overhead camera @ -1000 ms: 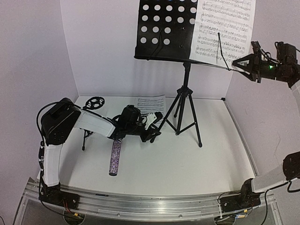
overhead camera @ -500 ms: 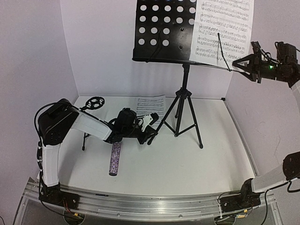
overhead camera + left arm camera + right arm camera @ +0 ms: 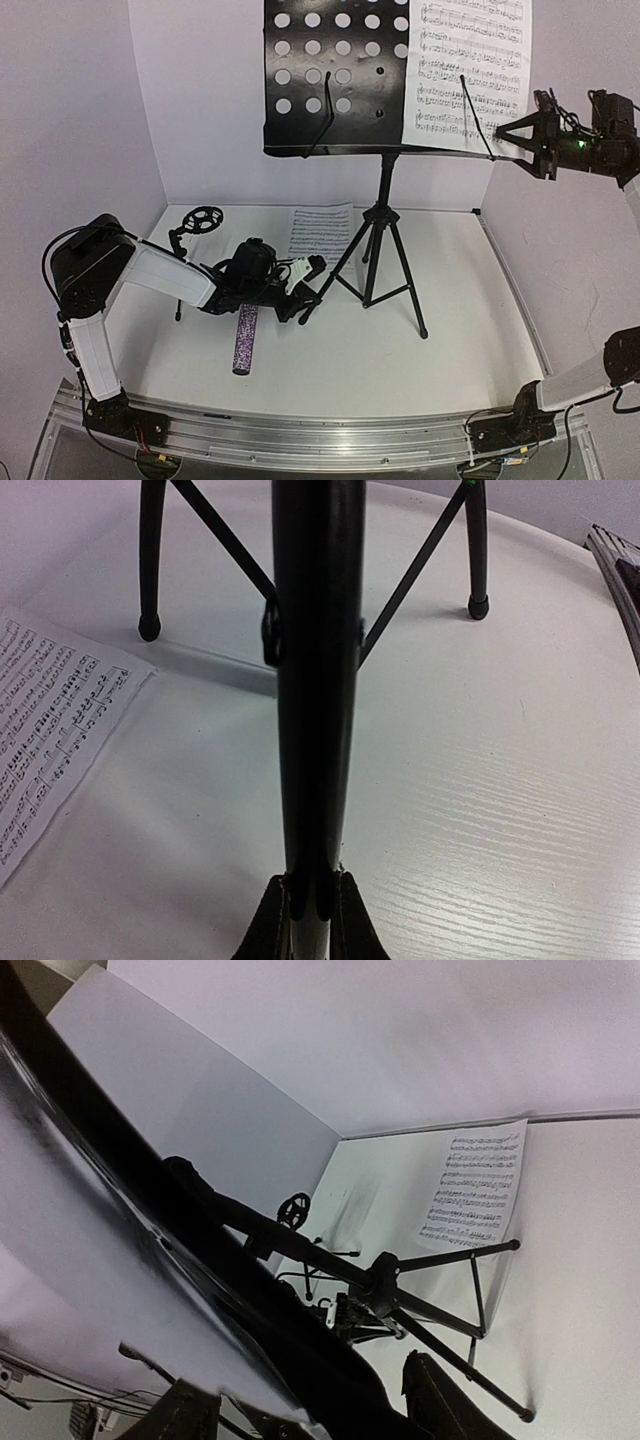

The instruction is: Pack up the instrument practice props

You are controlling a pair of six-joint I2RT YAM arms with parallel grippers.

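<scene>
The tall black perforated music stand (image 3: pixel 330 80) holds a white sheet-music page (image 3: pixel 465 65) on its desk. My left gripper (image 3: pixel 305 300) lies low on the table, shut on one leg of the stand's tripod (image 3: pixel 315 680); the wrist view shows the leg pinched between the jaws (image 3: pixel 312 885). My right gripper (image 3: pixel 505 132) hangs at the desk's right end, open, its fingers either side of the desk's lower lip (image 3: pixel 330 1400). A glittery purple microphone (image 3: pixel 245 340) lies by the left arm. The small black mic stand (image 3: pixel 200 220) stands at the back left.
A second sheet-music page (image 3: pixel 320 230) lies flat on the table behind the left gripper, also in the left wrist view (image 3: pixel 50 720) and the right wrist view (image 3: pixel 475 1185). White walls close in the table at the left, back and right.
The left gripper has shut on the tripod leg and drawn back to the left. The whole music stand has shifted left with it. The right gripper's jaws have widened at the desk's edge.
</scene>
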